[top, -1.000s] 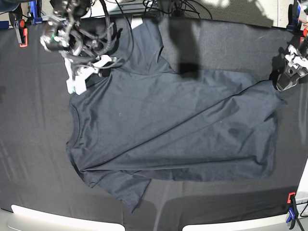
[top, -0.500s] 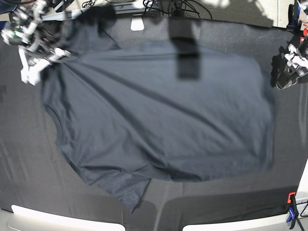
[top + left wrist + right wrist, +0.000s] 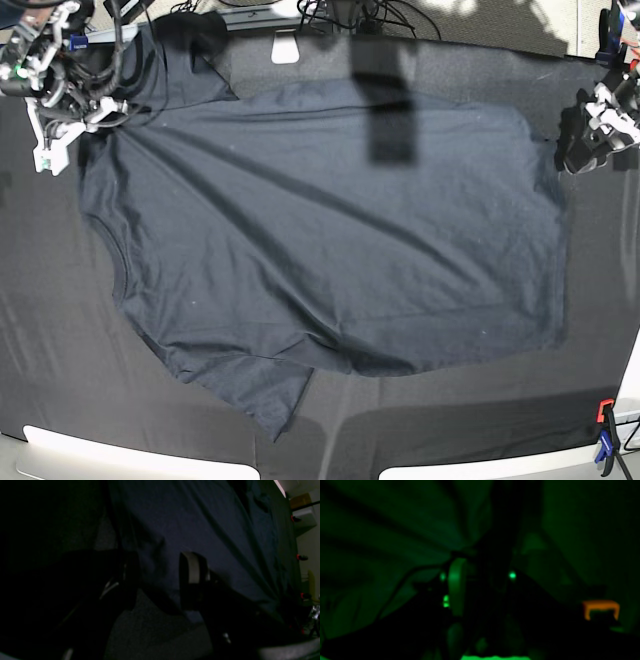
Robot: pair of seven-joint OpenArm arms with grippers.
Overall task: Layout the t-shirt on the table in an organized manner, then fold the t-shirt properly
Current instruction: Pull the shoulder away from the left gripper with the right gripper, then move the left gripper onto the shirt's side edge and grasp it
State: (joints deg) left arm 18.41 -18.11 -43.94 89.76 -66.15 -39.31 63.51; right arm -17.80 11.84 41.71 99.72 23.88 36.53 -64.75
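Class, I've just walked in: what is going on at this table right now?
A two-armed robot is laying out a dark t-shirt on the black table. The right hand sits at the shirt's far shoulder corner, the left hand at the hem side, its jaws apart. The shirt lies mostly spread, unfolded.

T-shirt (image 3: 330,230) flat on table (image 3: 60,340)
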